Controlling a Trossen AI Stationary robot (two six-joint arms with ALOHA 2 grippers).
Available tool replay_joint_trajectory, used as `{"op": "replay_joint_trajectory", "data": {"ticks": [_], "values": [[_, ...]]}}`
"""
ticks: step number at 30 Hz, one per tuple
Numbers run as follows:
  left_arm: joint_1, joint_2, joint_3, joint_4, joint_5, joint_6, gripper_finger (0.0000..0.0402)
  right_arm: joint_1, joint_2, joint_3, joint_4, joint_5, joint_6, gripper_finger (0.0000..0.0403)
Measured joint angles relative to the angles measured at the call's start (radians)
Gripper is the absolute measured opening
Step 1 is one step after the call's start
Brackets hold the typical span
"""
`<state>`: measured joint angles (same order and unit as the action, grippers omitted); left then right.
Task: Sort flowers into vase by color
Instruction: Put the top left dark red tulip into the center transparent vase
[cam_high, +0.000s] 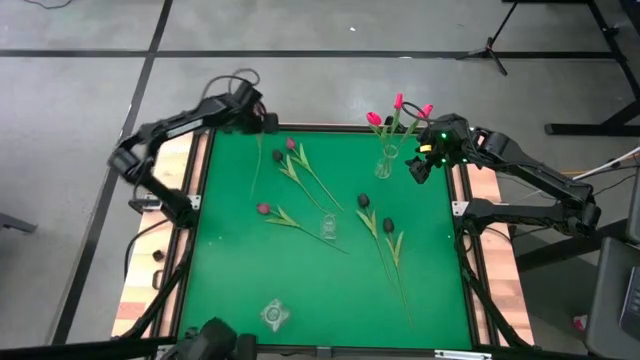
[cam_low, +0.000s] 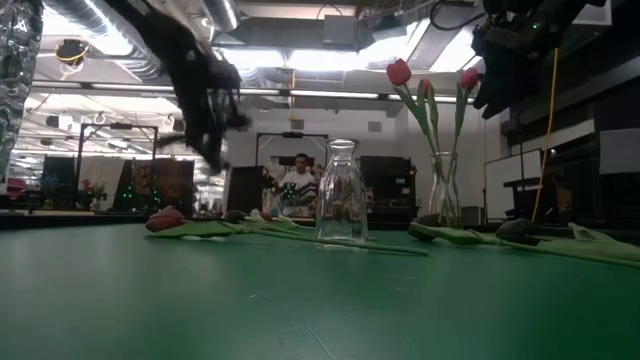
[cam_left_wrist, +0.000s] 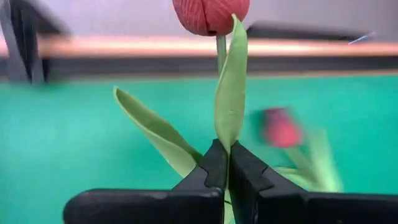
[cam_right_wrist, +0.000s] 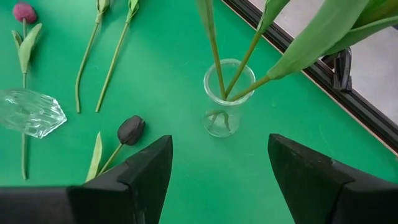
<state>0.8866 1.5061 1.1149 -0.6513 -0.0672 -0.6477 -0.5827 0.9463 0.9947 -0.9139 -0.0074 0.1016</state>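
My left gripper hangs over the table's far left corner, shut on a pink-red tulip. My right gripper hovers open just right of a glass vase that holds three bright pink-red tulips; in the right wrist view the fingers stand apart above the vase. An empty clear bottle stands mid-table. Mauve-pink tulips and near-black tulips lie flat on the green mat. My left gripper pinches the tulip's stem between its two shut fingers, at the base of the leaves below the head. The head points away past the fingertips. The stem's tail trails toward the table's near side.
A second clear glass vessel sits near the table's near edge. Wooden borders frame the green mat on both sides. A person shows far back in the room. Open mat lies at the near left.
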Motion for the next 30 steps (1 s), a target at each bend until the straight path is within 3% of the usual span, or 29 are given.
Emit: {"op": "replay_joint_trajectory", "data": {"ticks": [8, 14, 23, 27, 30], "values": [[-0.176, -0.374, 0.0, 0.209, 0.013, 0.028, 0.0, 0.0, 0.0, 0.0, 0.026, 0.067, -0.006, 0.0264], [-0.466, -0.512, 0.0, 0.45, -0.166, 0.121, 0.0, 0.0, 0.0, 0.0, 0.04, 0.068, -0.006, 0.0264], [-0.882, -0.379, 0.0, 0.819, -0.427, 0.396, 0.0, 0.0, 0.0, 0.0, 0.043, 0.068, -0.004, 0.0264], [-0.985, -0.263, -0.012, 0.972, -0.451, 0.452, 0.0, 0.0, 0.0, 0.0, 0.043, 0.068, -0.003, 0.0264], [-1.033, -0.181, -0.075, 1.194, -0.459, 0.499, 0.0, 0.0, 0.0, 0.0, 0.043, 0.068, -0.003, 0.0264]]}}
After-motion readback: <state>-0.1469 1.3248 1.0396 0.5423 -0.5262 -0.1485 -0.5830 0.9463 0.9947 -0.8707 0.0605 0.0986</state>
